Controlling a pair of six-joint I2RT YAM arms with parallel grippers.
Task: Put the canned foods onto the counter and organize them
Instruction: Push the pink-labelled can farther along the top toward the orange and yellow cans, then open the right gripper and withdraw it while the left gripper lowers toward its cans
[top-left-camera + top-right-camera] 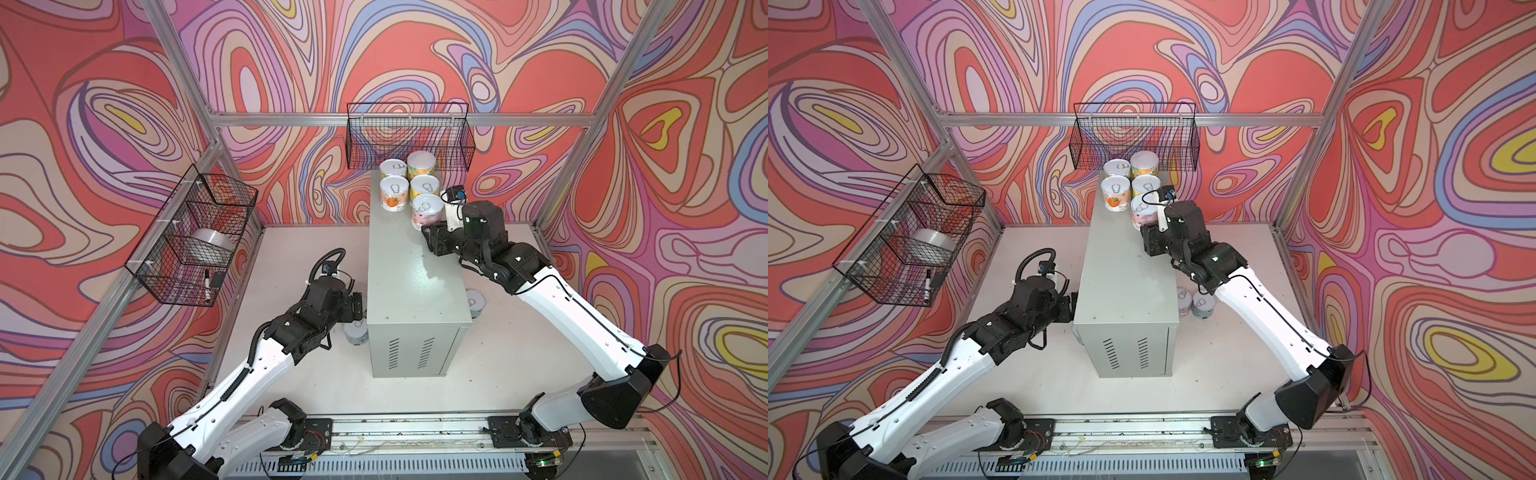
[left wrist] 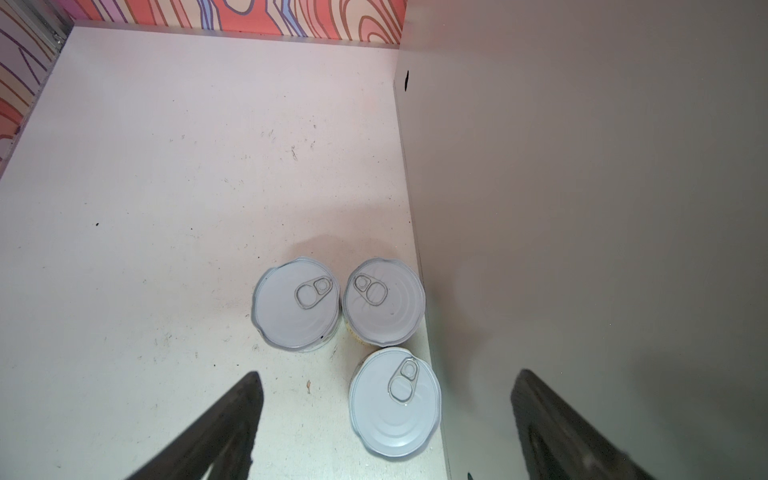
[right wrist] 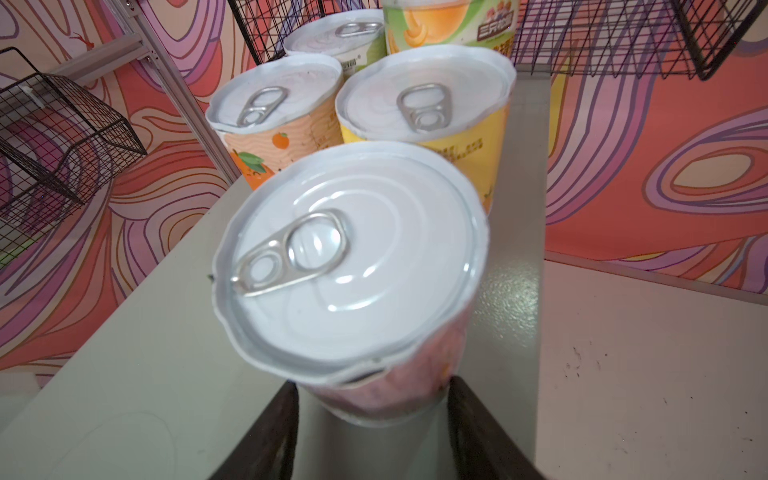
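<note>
Several canned foods stand in two rows at the far end of the counter (image 1: pixel 407 282) (image 1: pixel 1125 282). The nearest is a pink-labelled can (image 1: pixel 427 210) (image 3: pixel 353 266). My right gripper (image 1: pixel 432 235) (image 3: pixel 372 380) sits low on the countertop just in front of it. Its jaws are open less than a can's width, with both fingertips close to the can's near side. My left gripper (image 1: pixel 357 307) (image 2: pixel 388 373) hangs wide open left of the counter, above three cans (image 2: pixel 296 303) (image 2: pixel 383 301) (image 2: pixel 395 401) on the white table. Two more cans (image 1: pixel 1185 301) (image 1: pixel 1204 305) stand right of the counter.
A black wire basket (image 1: pixel 409 137) hangs on the back wall just above the far cans. On the left wall, another wire basket (image 1: pixel 195 237) holds a silvery tape roll (image 1: pixel 210 245) and a marker (image 1: pixel 206 284). The counter's side wall (image 2: pixel 582 208) is close beside my left gripper.
</note>
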